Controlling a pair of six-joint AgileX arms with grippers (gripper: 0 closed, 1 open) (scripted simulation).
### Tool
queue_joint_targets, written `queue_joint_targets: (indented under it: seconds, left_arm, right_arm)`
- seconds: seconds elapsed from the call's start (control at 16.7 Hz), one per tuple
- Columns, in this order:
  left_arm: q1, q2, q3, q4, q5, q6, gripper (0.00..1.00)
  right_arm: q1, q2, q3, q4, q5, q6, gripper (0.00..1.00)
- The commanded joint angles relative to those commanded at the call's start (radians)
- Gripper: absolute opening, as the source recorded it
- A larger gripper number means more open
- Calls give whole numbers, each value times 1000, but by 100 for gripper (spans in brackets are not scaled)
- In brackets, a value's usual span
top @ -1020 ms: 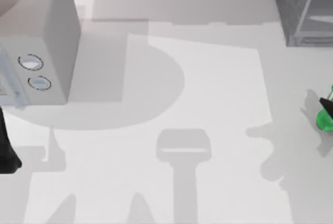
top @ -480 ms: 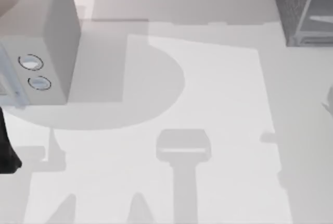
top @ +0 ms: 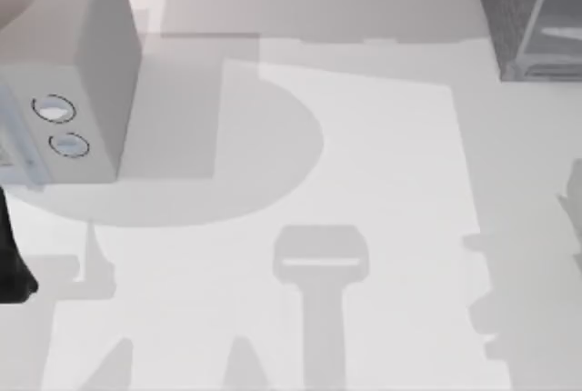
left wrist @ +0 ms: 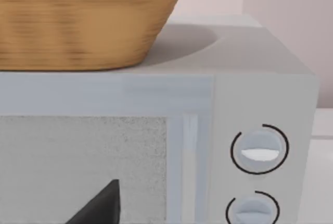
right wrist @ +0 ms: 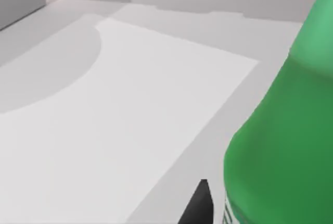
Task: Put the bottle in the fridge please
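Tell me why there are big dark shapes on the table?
Top view: grey shadows lie across the white table, one a rounded shape beside the box with dials. Right wrist view: the green bottle looms close and blurry.

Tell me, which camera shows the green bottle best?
The right wrist view: the bottle looms large and close beside a dark pincer tip. The top view takes in the table and fridge; the left wrist view faces the microwave.

No text can be read. The bottle [right wrist: 283,146] shows what may be white label marks at the frame's bottom edge, too cropped to make out.
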Motion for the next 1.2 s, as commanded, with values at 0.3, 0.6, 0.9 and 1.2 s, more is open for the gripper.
queue_joint_targets:
  seconds: [0.3, 0.6, 0.9, 1.2]
  left_arm:
    - [0, 0, 0, 0, 0, 0, 100]
    - [0, 0, 0, 0, 0, 0, 100]
    - [0, 0, 0, 0, 0, 0, 100]
    - [0, 0, 0, 0, 0, 0, 100]
  right_arm:
    - [88, -389, -95, -328, 360, 47, 1]
    - [200, -762, -172, -551, 617, 67, 1]
    - [319, -1244, -212, -670, 779, 92, 1]
    - [393, -1592, -274, -823, 976, 135, 1]
